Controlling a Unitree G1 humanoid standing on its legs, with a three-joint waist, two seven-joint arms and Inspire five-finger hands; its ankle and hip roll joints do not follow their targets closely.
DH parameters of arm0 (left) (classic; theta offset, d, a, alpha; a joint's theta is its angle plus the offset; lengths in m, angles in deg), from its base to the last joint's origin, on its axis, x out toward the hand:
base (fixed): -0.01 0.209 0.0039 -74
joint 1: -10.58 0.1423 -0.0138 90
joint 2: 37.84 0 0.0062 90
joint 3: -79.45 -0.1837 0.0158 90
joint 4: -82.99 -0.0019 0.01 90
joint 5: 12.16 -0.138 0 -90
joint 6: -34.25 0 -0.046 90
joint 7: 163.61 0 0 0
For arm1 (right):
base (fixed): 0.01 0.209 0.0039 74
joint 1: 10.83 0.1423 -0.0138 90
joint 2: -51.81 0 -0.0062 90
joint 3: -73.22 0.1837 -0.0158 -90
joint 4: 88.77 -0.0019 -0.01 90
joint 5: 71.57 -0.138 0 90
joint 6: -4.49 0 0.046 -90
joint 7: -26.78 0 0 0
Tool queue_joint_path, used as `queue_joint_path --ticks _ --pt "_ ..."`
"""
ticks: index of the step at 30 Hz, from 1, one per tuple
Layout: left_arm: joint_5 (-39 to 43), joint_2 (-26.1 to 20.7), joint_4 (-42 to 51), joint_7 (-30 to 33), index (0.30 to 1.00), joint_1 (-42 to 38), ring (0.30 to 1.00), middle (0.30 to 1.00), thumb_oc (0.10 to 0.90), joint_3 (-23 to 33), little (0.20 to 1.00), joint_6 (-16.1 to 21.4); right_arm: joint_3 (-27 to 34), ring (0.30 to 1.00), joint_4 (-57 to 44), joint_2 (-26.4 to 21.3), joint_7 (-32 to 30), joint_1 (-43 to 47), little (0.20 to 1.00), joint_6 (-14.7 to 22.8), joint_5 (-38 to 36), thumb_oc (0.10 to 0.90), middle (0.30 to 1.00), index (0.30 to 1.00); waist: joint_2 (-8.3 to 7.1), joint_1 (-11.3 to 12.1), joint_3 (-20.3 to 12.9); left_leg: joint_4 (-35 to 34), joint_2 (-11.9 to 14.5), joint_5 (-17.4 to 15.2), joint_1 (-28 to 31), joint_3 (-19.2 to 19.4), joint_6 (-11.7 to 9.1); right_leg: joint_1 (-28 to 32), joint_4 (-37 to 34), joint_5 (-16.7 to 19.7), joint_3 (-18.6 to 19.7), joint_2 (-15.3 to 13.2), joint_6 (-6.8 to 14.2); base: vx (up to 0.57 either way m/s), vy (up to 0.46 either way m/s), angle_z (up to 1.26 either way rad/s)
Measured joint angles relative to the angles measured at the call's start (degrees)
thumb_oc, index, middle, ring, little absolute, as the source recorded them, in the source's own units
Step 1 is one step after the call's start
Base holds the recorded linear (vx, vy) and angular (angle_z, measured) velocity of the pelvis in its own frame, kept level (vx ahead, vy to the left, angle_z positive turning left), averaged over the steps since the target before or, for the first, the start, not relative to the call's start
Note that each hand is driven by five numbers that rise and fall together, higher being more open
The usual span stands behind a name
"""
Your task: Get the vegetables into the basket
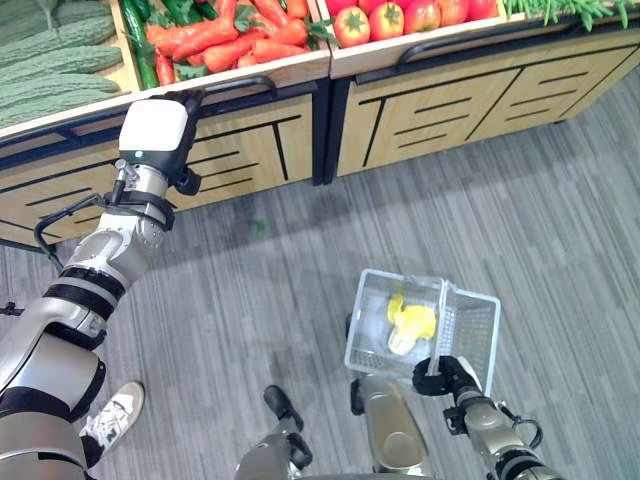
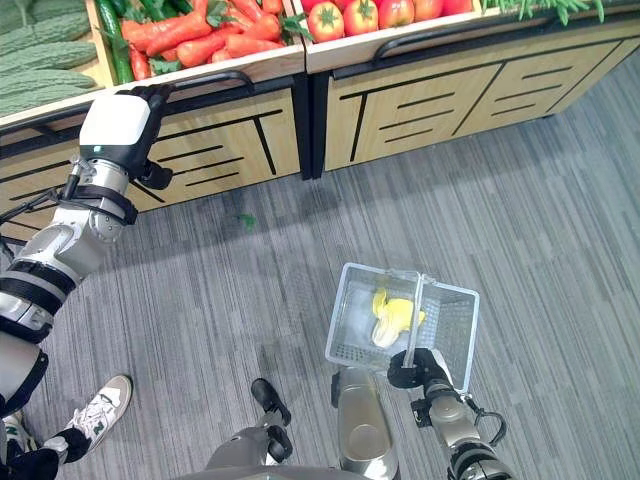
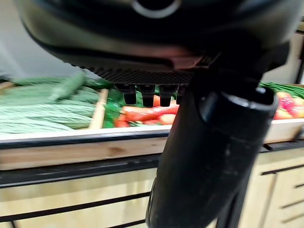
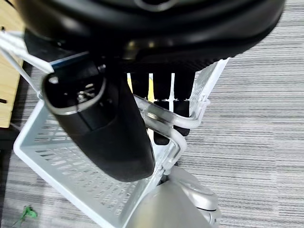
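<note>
left eye view: left hand (image 1: 183,103) is raised at the front edge of the produce shelf (image 1: 290,72) far left, just below the red peppers (image 1: 225,38); whether its fingers are open or curled i cannot tell. right hand (image 1: 444,375) near right has its fingers wrapped round the handle of the white basket (image 1: 372,350), which hangs above the floor with one yellow item (image 1: 410,322) inside.

right eye view: same scene. five produce groups on the shelf: bitter gourds (image 2: 45,62), cucumbers, red peppers, tomatoes (image 2: 360,16), green beans (image 2: 545,8).

left wrist view: fingers point at the peppers, holding nothing visible. reach over the rim, close on one pepper only.

right wrist view: fingers hooked on the handle; keep the basket level.
</note>
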Motion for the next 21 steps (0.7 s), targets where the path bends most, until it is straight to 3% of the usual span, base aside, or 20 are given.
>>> queue_joint_path --ticks 4,7,8,9,11,14,18,21 --pt "0.33 0.53 -3.18 0.38 1.000 -1.49 1.000 1.000 0.900 0.27 1.000 0.07 -0.95 0.300 -0.01 -0.56 -0.06 0.69 0.300 -0.18 0.00 0.400 0.300 0.300 0.45 -0.14 0.25 0.01 0.24 0.02 -0.13 0.15 -0.03 -0.73 0.01 0.05 0.56 0.58 -0.11 0.07 -0.010 -0.12" --pt "3.25 3.89 -2.93 0.73 1.000 -0.01 1.000 1.000 0.900 4.50 1.000 -0.27 -2.05 0.300 0.27 -0.85 -0.12 1.50 0.300 -0.51 0.04 0.400 0.300 0.300 0.48 0.02 0.27 0.00 0.26 0.04 0.64 0.15 -0.07 -0.07 0.02 0.07 0.80 0.64 -0.14 0.07 -0.002 -0.06" --pt "7.29 9.03 -0.11 1.14 1.000 3.53 1.000 1.000 0.900 10.30 1.000 -0.60 -2.07 0.300 0.34 -0.78 -0.05 1.73 0.300 -1.45 0.07 0.400 0.300 0.300 0.51 0.53 0.31 0.01 0.30 0.05 2.41 -0.04 -0.07 1.84 0.03 0.07 0.44 0.64 -0.15 0.07 -0.001 0.04" --pt "8.84 11.93 1.87 1.58 1.000 5.28 1.000 1.000 0.900 11.86 1.000 -0.71 -2.06 0.300 0.60 -0.78 -0.04 1.65 0.300 -2.21 0.07 0.400 0.300 0.300 0.50 1.16 0.31 -0.01 0.33 0.04 3.53 -0.12 -0.07 3.00 0.02 -0.07 0.40 0.60 -0.22 0.09 -0.007 0.08" --pt "11.83 18.94 15.08 1.06 1.000 16.47 1.000 1.000 0.900 20.47 1.000 -0.15 -1.98 0.300 0.50 -0.51 0.43 1.62 0.300 -2.96 0.17 0.400 0.300 0.300 0.48 1.35 0.32 -0.04 0.57 0.00 6.14 -0.95 -0.13 6.11 0.02 -0.89 -0.22 0.45 -0.19 0.08 -0.002 0.17" --pt "13.84 23.15 25.23 0.23 1.000 27.36 1.000 1.000 0.900 21.21 1.000 1.34 -1.76 0.300 0.85 -0.32 0.64 0.26 0.300 -4.01 0.17 0.400 0.300 0.300 0.44 1.96 0.26 -0.04 1.21 -0.34 10.13 -1.92 -0.55 11.08 0.00 -2.50 -1.64 0.70 0.54 0.04 0.012 0.28" --pt "18.78 26.14 28.78 -2.81 1.000 35.60 1.000 1.000 0.900 26.58 1.000 1.64 0.85 0.300 0.75 0.37 1.04 -0.48 0.300 -4.60 1.76 0.400 0.300 0.300 0.44 3.87 -0.30 -0.04 1.42 -1.56 12.01 -2.74 -1.20 13.15 0.00 -2.59 -2.22 0.70 0.79 0.02 0.009 0.10" --pt "22.00 27.74 28.87 -5.16 1.000 43.27 1.000 1.000 0.900 29.99 1.000 1.20 2.26 0.300 2.44 0.81 1.36 -1.46 0.300 -5.53 2.23 0.400 0.300 0.300 0.18 5.10 -2.96 -0.06 1.17 -1.75 12.73 -3.06 -1.01 13.99 0.01 -2.59 -2.41 0.37 0.92 0.01 0.007 0.05"
